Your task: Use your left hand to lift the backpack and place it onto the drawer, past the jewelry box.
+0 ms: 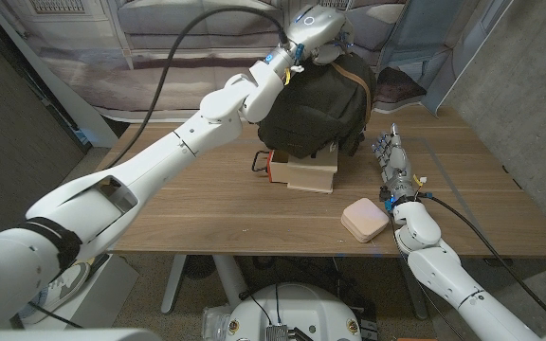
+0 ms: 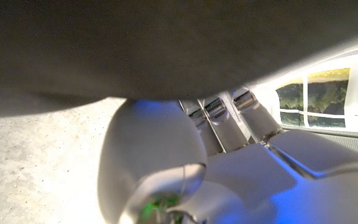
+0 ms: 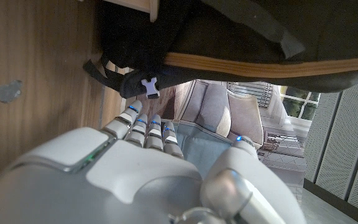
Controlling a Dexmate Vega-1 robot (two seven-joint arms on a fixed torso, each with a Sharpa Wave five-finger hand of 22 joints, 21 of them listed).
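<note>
A dark olive backpack (image 1: 316,109) stands upright on a small wooden drawer (image 1: 303,174) at the middle of the table. My left hand (image 1: 317,36) is at the backpack's top, fingers curled down into the fabric and gripping it. In the left wrist view my left hand's fingers (image 2: 229,118) run up under the dark backpack (image 2: 166,43). A pale pink jewelry box (image 1: 364,220) lies nearer the front edge, right of the drawer. Beside it my right hand (image 1: 393,167) is held above the table with fingers straight and nothing in it. The right wrist view shows that right hand (image 3: 148,168) facing the backpack (image 3: 241,37) and a strap buckle (image 3: 149,86).
The wooden table (image 1: 188,213) stretches bare to the left of the drawer and along the front. A black handle sticks out from the drawer's left side. Sofas and a rug lie behind the table; a grey wall stands at the right.
</note>
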